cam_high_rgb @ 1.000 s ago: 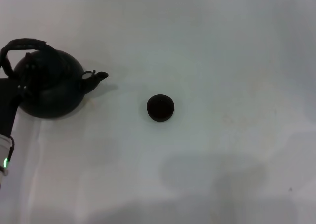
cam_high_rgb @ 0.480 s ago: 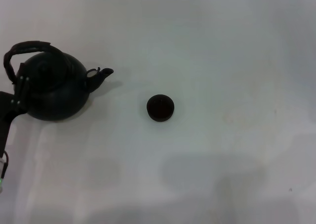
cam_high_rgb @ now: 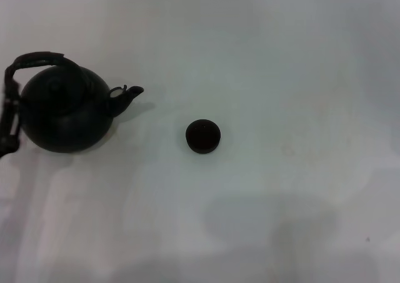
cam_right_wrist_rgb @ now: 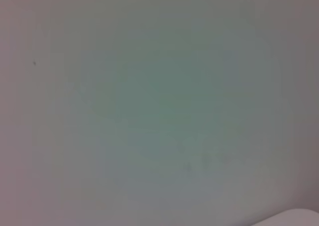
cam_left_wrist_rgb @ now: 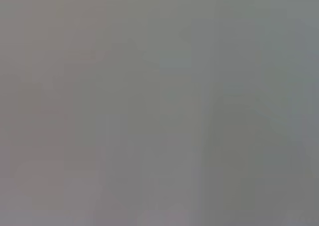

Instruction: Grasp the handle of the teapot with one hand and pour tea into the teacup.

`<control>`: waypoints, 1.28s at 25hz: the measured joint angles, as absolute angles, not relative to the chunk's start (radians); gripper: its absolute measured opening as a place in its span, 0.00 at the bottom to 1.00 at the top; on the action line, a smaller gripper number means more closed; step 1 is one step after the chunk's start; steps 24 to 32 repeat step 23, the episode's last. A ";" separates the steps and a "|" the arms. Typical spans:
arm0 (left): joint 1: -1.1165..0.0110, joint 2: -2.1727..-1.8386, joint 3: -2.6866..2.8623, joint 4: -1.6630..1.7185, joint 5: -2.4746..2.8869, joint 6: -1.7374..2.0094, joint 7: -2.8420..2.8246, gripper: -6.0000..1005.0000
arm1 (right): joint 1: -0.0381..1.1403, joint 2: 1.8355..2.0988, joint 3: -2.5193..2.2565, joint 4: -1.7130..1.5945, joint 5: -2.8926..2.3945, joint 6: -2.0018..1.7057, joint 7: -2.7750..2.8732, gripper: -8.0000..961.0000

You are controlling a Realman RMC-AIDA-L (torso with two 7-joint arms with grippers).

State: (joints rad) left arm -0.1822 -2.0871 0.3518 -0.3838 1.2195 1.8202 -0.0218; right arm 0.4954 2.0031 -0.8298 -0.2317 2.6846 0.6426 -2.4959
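The black teapot (cam_high_rgb: 65,114) stands upright at the left of the white table (cam_high_rgb: 287,70), its short spout (cam_high_rgb: 129,94) pointing right toward the teacup. Its dark arched handle (cam_high_rgb: 37,59) loops over the lid, leaning left. The teacup (cam_high_rgb: 203,136), small, round and dark, sits near the middle of the table, well apart from the pot. Only a dark sliver of my left gripper (cam_high_rgb: 7,125) shows at the left edge, right beside the pot's left side and the handle's lower end. My right gripper is out of view. Both wrist views show only blank pale surface.
Soft shadows lie across the table's near part. A pale rounded corner (cam_right_wrist_rgb: 291,218) shows at the edge of the right wrist view.
My left gripper has drawn back to the left, now nearly out of the head view. The teapot shifted slightly right a second ago and has stayed still since.
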 joint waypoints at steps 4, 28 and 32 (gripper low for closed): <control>-0.157 -2.082 0.328 -0.356 1.154 1.851 -0.050 0.70 | 0.495 2.004 -0.832 -0.232 2.682 0.650 -2.496 0.89; -0.145 -2.079 0.324 -0.178 0.873 1.521 -0.321 0.70 | 0.505 2.013 -0.969 -0.219 2.601 0.861 -2.534 0.89; -0.145 -2.079 0.324 -0.178 0.873 1.521 -0.321 0.70 | 0.505 2.013 -0.969 -0.219 2.601 0.861 -2.534 0.89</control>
